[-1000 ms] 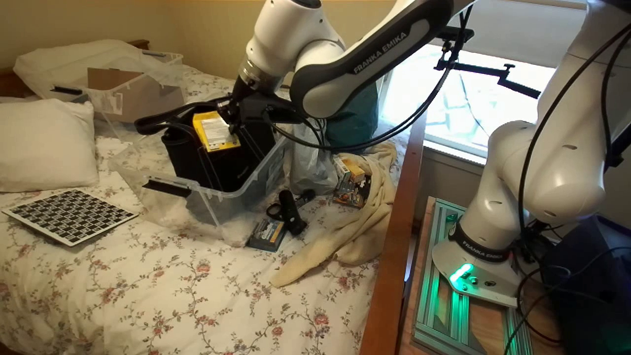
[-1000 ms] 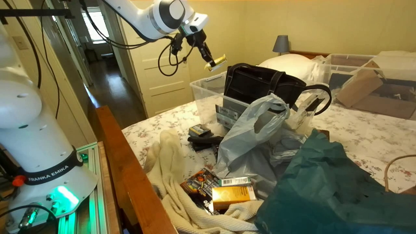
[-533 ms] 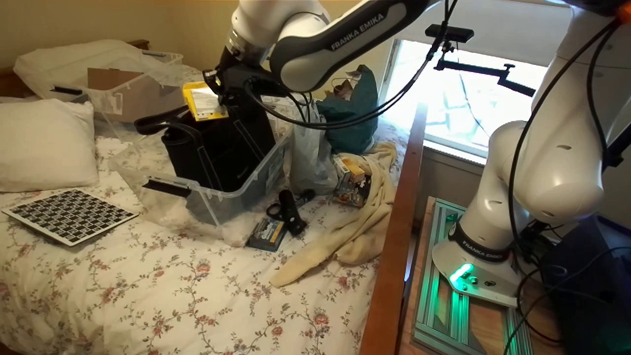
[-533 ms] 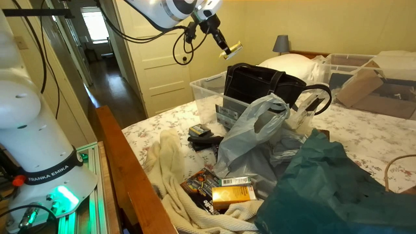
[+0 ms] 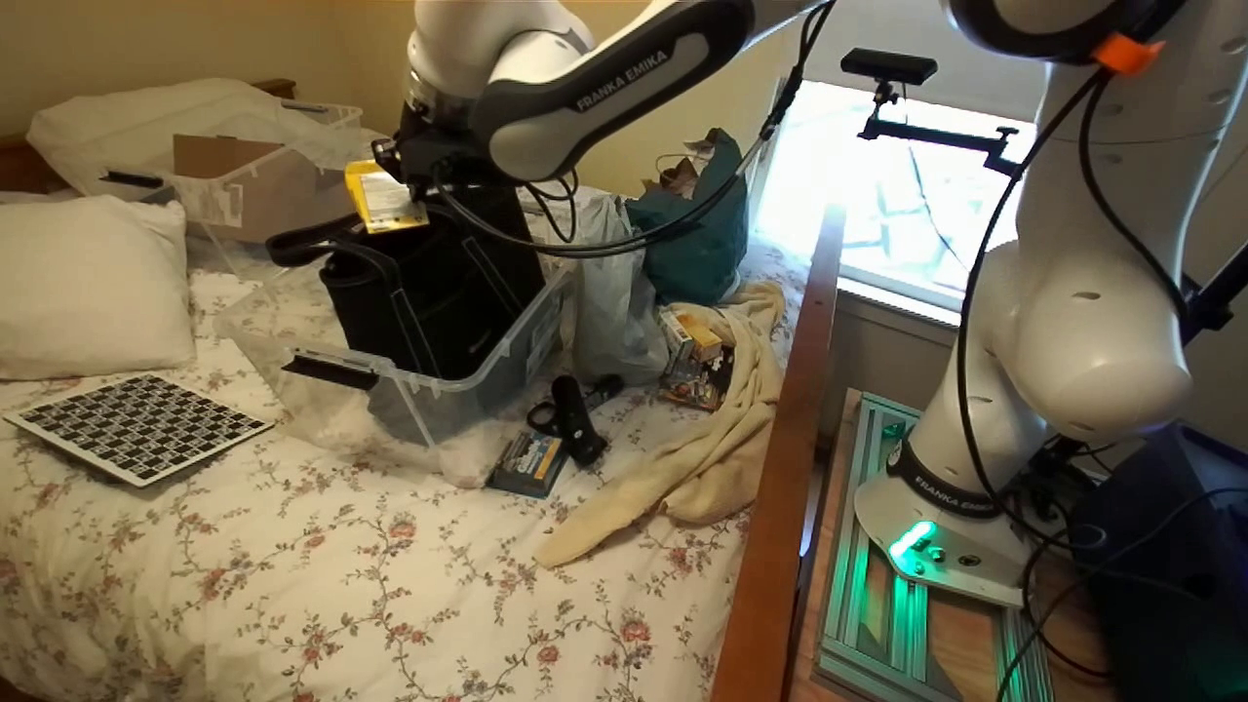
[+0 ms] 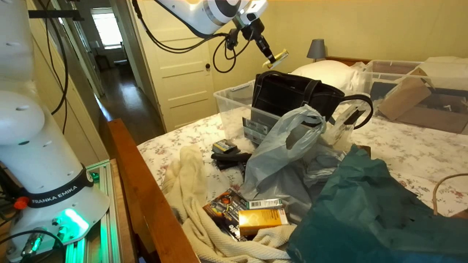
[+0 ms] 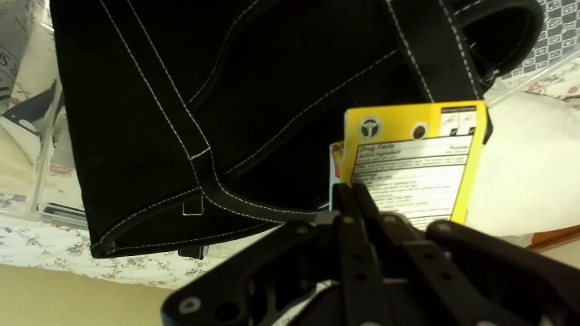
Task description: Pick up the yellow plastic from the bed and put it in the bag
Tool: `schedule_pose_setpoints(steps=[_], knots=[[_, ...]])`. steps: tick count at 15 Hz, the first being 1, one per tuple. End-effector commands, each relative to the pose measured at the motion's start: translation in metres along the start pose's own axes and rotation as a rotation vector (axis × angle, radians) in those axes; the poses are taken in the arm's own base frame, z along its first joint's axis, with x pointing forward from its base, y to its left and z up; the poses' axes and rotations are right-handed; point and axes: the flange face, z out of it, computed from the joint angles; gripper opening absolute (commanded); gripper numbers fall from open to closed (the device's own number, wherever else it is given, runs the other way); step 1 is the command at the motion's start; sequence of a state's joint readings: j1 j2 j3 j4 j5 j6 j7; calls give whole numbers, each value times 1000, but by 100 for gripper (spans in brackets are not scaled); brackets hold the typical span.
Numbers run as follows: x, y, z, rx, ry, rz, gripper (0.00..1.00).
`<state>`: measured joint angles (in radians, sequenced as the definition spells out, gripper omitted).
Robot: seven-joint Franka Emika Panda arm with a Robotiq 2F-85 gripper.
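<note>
Currently, the yellow plastic (image 7: 412, 158) juts from the gripper (image 7: 352, 186), which is clamped on it near one edge. Below the gripper lies the black bag (image 6: 283, 98), whose handle (image 7: 437, 54) might snag the plastic, and an off-centre release could drop it outside.

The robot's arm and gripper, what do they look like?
The arm is white and rounded, with black-and-grey trim that says FRANKA EMIKA. Black cables loop along it, and a light glows green on its base. The gripper is black, with skinny fingers.
</note>
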<state>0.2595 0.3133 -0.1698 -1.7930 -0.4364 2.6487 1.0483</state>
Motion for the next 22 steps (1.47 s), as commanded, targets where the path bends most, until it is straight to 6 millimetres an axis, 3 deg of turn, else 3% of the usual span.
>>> schedule_pose_setpoints(steps=[1, 9, 17, 18, 20, 22], knots=[[16, -15, 23, -35, 25, -1, 1], [33, -20, 61, -135, 22, 10, 1], [35, -32, 90, -188, -5, -6, 1], [35, -34, 92, -195, -10, -5, 28], [36, -36, 94, -205, -10, -5, 35], [37, -38, 94, -208, -11, -3, 49]])
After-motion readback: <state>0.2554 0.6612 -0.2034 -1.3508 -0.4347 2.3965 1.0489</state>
